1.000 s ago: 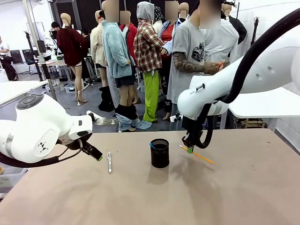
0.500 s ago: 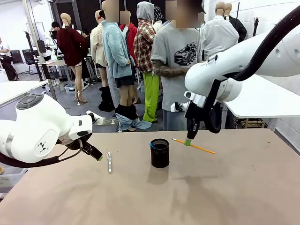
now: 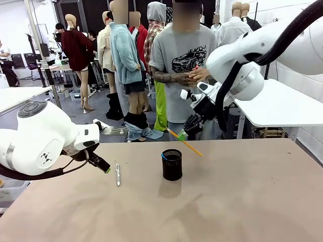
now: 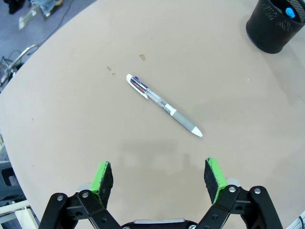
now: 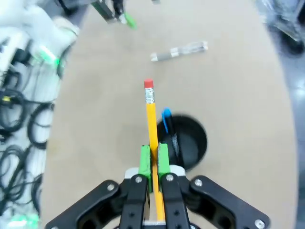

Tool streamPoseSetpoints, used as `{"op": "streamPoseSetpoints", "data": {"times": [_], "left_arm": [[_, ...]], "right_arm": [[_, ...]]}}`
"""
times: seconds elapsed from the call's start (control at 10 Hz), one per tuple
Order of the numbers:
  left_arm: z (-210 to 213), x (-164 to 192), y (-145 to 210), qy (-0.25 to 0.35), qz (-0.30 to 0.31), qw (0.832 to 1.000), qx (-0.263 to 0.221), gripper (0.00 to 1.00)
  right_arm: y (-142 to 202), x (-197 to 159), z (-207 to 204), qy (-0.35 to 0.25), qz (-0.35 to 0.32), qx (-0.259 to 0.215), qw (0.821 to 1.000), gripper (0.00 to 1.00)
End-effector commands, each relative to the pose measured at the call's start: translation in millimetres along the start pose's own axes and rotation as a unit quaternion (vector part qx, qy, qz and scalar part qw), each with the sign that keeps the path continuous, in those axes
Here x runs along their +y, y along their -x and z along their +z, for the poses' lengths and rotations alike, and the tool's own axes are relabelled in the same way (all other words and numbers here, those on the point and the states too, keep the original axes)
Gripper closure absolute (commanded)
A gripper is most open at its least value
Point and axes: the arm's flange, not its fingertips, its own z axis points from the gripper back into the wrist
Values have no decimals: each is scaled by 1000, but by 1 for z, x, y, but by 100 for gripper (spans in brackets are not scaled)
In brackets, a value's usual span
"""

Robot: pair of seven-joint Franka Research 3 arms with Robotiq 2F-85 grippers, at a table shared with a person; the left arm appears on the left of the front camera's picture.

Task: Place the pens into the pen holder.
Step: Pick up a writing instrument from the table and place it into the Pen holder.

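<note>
One pencil (image 3: pixel 192 148) is clamped in the right tool (image 3: pixel 182 135) at frame centre, above the pen holder (image 3: pixel 172 165). The left tool (image 4: pixel 159 174) is held released by the white pen (image 4: pixel 163 105).

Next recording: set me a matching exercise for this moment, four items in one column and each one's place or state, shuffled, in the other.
Items
1. pencil
2. white pen
3. blue pen
4. left end effector

Place or state
A. standing inside the black cup
B. open, poised over the table
C. clamped in the right end effector, up in the air
D. lying flat on the table

Pairs: 1-C, 2-D, 3-A, 4-B
</note>
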Motion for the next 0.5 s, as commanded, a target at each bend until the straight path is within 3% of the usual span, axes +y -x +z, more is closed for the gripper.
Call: {"op": "streamPoseSetpoints", "data": {"times": [0.0,0.1,0.4], "left_arm": [[1,2,1,1,3,1000,-1,0],[1,2,1,1,3,1000,-1,0],[1,2,1,1,3,1000,-1,0]], "right_arm": [[-3,-4,5,-17,52,-90,994,100],[-10,-10,4,-4,68,-134,989,100],[-24,-42,-8,-40,91,-195,976,100]]}}
